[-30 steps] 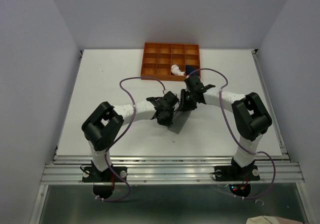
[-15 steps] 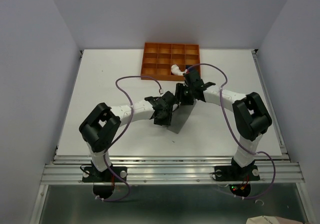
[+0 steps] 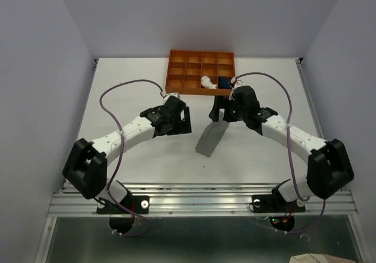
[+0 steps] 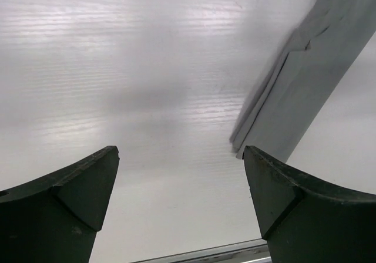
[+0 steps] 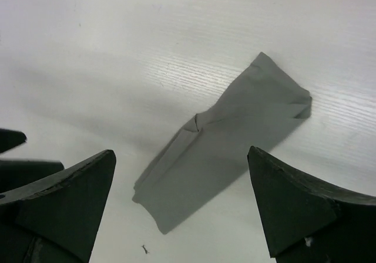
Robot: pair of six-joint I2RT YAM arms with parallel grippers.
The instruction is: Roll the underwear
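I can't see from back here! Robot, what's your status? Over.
Left hand open, empty. Right hand open, empty. Grey underwear flat on table, folded into a strip, not rolled. Path to it clear.

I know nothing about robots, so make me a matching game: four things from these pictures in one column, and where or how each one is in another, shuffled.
Things:
1. grey underwear
2. navy underwear
3. pale underwear
4. left gripper

Place or state:
a. in the near right corner compartment of the orange tray
b. open and empty
c. folded into a long strip on the table
d. in the compartment beside that corner one

Pairs: 1-c, 2-a, 3-d, 4-b
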